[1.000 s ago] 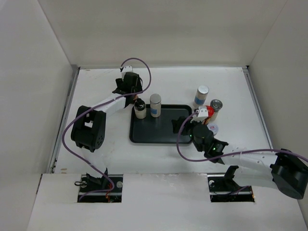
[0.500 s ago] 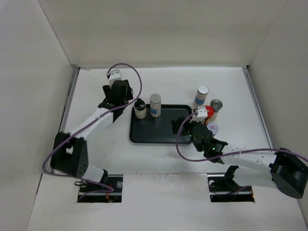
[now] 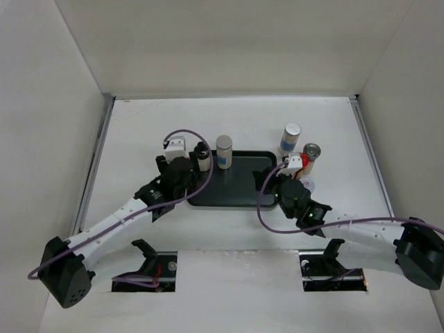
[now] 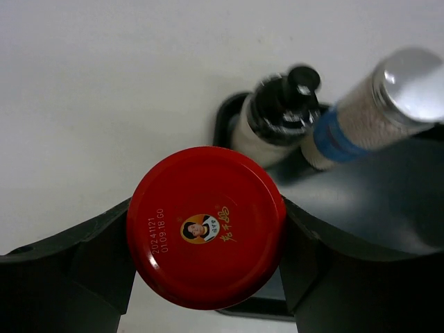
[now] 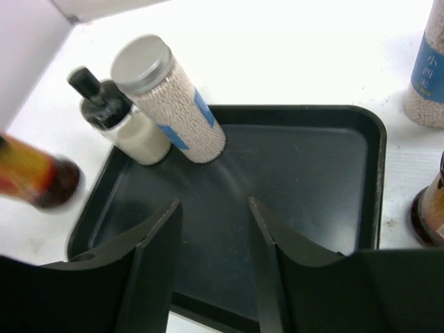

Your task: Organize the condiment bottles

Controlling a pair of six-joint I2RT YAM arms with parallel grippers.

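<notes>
Left tool (image 3: 179, 168) swung in to the tray's (image 5: 312, 180) left edge, clenched on one red-lidded jar (image 4: 206, 225). Right tool (image 5: 213, 202): partly open, empty, above tray. Tray: one black-capped bottle (image 5: 114, 114), one silver-lidded shaker (image 5: 173, 104). Table (image 3: 139, 125), right of tray: one blue-labelled shaker (image 3: 291, 137), one steel-capped bottle (image 3: 312, 154).

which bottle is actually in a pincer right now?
The red-lidded jar, gripped in the left pincer. The black-capped bottle and silver-lidded shaker stand free in the tray; the right pincer is open and empty.
</notes>
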